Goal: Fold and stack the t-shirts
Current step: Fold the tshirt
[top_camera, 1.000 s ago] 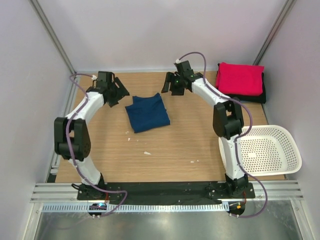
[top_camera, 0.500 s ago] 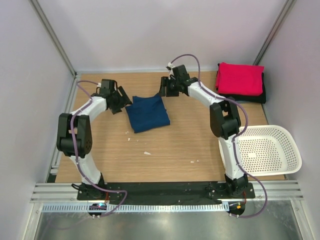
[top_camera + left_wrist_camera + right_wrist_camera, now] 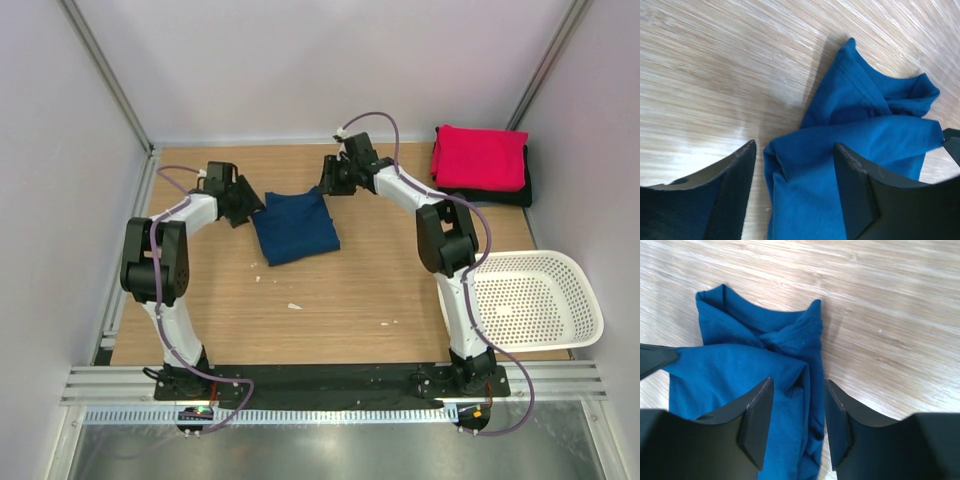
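Your left claw (image 3: pixel 252 205) stands wide, its black fingers either side of the far left corner of the folded navy blue cloth t-shirt (image 3: pixel 295 228), which lies mid-way across the wooden table (image 3: pixel 350 290). Your right claw (image 3: pixel 328 186) is narrower but still parted, with the far right corner fold between its fingers. You cannot tell whether either touches the cloth. The bright pink-red folded t-shirt (image 3: pixel 480 157) lies on the black t-shirt (image 3: pixel 500 196) at the far right corner.
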